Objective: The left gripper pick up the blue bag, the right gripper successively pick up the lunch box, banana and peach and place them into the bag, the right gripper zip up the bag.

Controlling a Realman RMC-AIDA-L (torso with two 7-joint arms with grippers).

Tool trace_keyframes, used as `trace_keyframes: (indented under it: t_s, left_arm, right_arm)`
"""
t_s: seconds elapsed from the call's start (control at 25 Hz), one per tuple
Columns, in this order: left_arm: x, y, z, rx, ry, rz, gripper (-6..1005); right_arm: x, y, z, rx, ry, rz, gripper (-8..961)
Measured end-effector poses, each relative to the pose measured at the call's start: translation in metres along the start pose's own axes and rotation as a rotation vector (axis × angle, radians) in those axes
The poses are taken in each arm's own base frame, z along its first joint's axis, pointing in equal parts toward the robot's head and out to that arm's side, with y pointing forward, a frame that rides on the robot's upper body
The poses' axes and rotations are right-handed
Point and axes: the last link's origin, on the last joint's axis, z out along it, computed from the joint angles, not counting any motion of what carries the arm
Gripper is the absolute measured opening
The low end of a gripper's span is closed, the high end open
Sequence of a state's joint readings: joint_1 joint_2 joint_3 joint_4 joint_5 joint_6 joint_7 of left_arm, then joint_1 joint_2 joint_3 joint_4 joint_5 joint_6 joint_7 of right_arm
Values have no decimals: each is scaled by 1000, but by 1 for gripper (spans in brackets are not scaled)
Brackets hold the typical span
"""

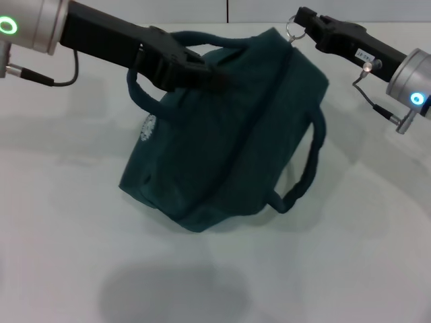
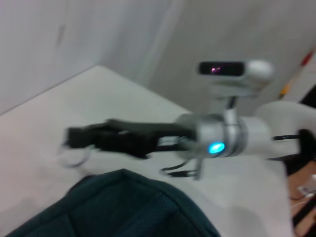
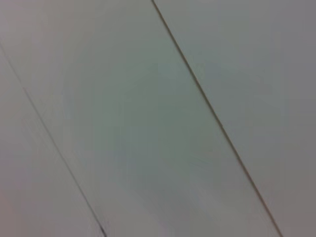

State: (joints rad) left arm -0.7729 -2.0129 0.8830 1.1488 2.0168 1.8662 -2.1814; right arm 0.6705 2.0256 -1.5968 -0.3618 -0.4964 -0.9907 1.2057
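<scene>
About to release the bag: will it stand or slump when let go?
Probably slump: the bag is soft fabric, creased and leaning, propped by the left gripper at its top. The loose handle droops, so expect floppiness. Right gripper holds the zipper ring.

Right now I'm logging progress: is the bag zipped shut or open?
Looks shut: the blue bag shows no foil lining, and the right gripper holds the ring pull at its far end.

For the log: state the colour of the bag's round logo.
White, on the dark teal bag; the logo shows best in the head view.
</scene>
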Motion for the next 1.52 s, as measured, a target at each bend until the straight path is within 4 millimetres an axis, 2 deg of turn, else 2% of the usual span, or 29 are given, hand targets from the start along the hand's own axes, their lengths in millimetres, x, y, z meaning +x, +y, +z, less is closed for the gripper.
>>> trace_keyframes:
  t_s: [0.2,0.52,0.96,1.16,1.32,1.4,1.52]
  left_arm:
    - [3,5,1,-39,15,17,37]
    - [-2,3,4,-59,23,-1,36]
    - [-8,-24,5,66,66,-87,37]
    - [-14,-42,-1,134,129,-154,35]
    - [-14,-47,-9,148,192,-183,43]
    - [-13,-48,-11,156,208,-187,115]
    - [-13,-51,-12,176,221,-190,224]
  right_arm:
    - [3,-3,0,21,13,5,18]
    - [3,-3,0,18,10,8,87]
    - [2,4,-19,-52,-68,45,181]
    - [3,6,-26,-69,-84,46,409]
    - [5,5,-32,-72,-90,39,563]
    - [5,6,-33,-75,-91,37,640]
    - [7,5,-37,-77,-92,39,702]
